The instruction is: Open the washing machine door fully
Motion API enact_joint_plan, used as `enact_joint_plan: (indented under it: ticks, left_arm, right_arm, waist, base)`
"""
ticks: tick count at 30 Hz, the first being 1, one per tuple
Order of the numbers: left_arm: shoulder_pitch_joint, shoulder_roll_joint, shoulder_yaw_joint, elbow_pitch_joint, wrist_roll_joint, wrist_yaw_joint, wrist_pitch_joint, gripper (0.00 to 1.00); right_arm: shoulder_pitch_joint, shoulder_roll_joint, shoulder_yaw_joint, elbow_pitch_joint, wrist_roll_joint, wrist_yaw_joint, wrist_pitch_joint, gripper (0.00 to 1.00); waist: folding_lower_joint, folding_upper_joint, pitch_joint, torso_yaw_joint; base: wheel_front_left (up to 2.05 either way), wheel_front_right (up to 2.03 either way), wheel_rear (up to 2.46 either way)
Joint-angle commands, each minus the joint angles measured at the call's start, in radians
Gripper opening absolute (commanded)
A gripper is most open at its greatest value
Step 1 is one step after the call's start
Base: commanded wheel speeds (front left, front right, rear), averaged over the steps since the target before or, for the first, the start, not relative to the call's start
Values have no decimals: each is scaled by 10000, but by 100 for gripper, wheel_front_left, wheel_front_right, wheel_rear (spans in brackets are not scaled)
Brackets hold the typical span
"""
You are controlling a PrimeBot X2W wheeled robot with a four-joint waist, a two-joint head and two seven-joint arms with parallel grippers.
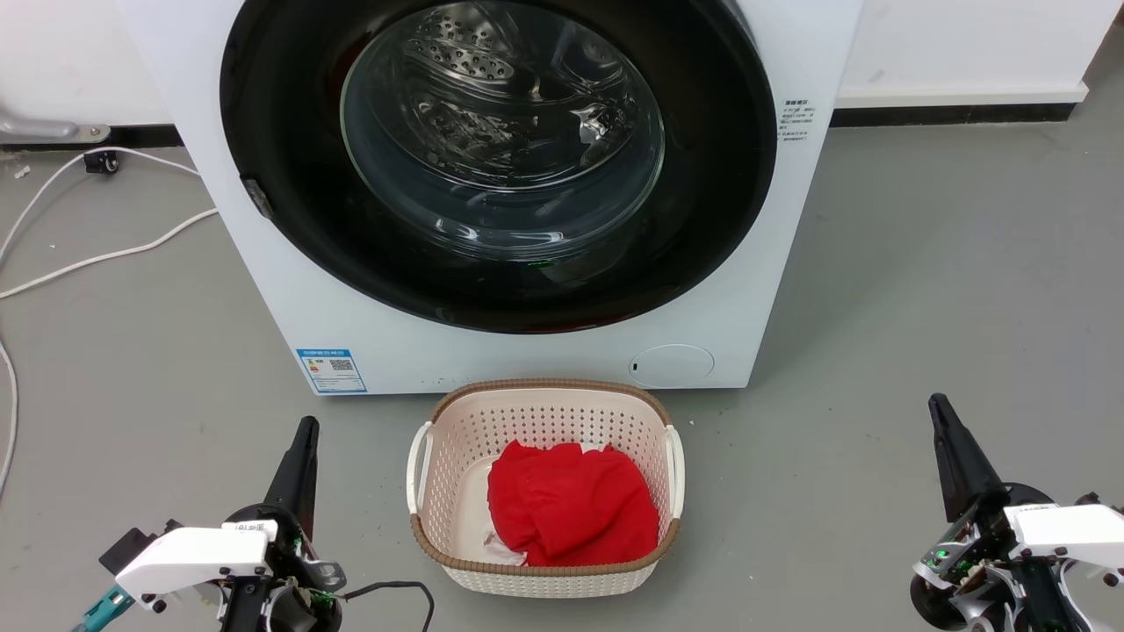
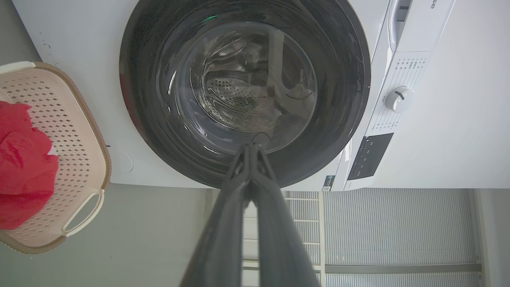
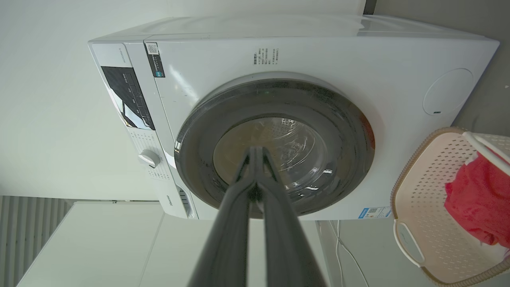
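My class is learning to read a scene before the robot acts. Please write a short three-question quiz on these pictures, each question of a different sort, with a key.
1. True or false: the washing machine door is closed against the front of the washing machine.
2. What lies in the basket on the floor before the machine? A: a red cloth. B: a blue towel. C: a pair of shoes.
3. Fill the gap: the fingers of the left gripper and of the right gripper are both ____, and neither touches the door.

Key: 1 true; 2 A; 3 shut.
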State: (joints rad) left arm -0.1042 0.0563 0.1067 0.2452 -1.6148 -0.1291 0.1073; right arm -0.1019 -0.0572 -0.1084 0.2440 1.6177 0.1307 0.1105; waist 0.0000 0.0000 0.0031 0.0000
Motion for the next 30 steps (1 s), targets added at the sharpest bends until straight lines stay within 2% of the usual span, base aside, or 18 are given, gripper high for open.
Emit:
enact_joint_plan:
  ticks: [1, 30]
  left_arm:
    - [-84, -4, 31, 10, -8, -29, 50, 0]
    - [-87, -22, 61, 10, 28, -29, 53, 0]
  right_arm:
    - [-129, 38, -15, 2, -83, 0, 14, 0]
    - [-133, 55, -35, 3, -95, 0, 32, 0]
  waist:
    - [0, 0, 0, 0]
    - [0, 0, 0, 0]
  base:
    - [0, 0, 0]
    - [0, 0, 0]
